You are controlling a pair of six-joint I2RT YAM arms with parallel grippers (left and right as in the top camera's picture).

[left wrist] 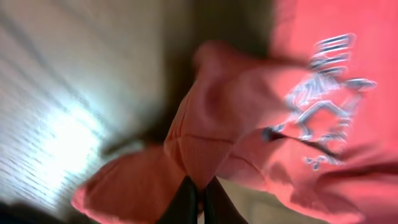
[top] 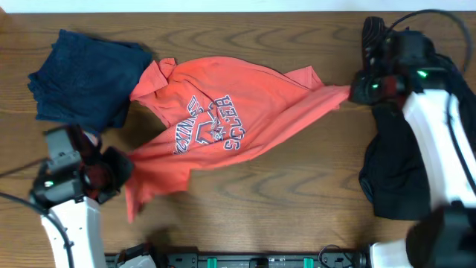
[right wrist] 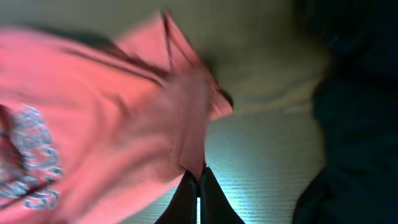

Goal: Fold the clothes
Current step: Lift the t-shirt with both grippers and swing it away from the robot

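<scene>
Both ends of the coral-red T-shirt [top: 223, 123] are pinched: the left gripper [top: 125, 167] clamps its lower-left edge, the right gripper [top: 348, 91] its right tip. It stretches across the table [top: 297, 197] from lower left to upper right, crumpled, lettering sideways. Wrist views are blurred. The right arm [top: 439, 141] partly hides a black garment [top: 394, 179].

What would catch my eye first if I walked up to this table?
A coral-red short-sleeved T-shirt with navy-and-white lettering is stretched across the middle of the wooden table, pinched at opposite ends by the shut left gripper and right gripper. A navy blue garment lies at the far left, and a black fabric heap sits under the right arm.
</scene>
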